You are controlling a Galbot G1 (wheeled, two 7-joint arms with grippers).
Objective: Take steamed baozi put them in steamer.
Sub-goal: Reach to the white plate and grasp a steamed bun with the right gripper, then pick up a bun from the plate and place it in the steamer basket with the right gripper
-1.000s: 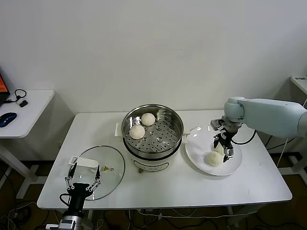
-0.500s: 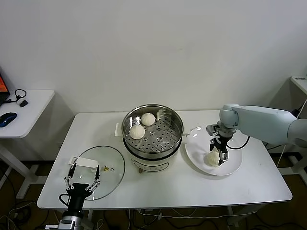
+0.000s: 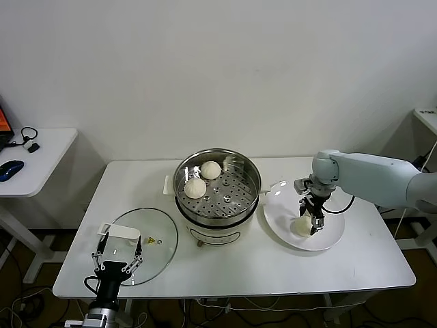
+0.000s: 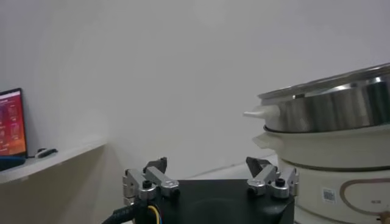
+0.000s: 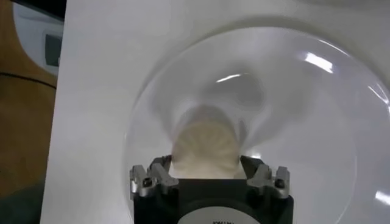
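The right gripper [image 3: 308,222] straddles a cream-white pleated bun [image 5: 206,147] on the flat white plate [image 3: 328,239] (left gripper [image 3: 117,255] idles, fingers spread, over the glass lid [image 3: 160,239]).

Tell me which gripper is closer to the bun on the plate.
Right. The right gripper is down over the bun on the plate; the left gripper waits across the table by the glass lid.
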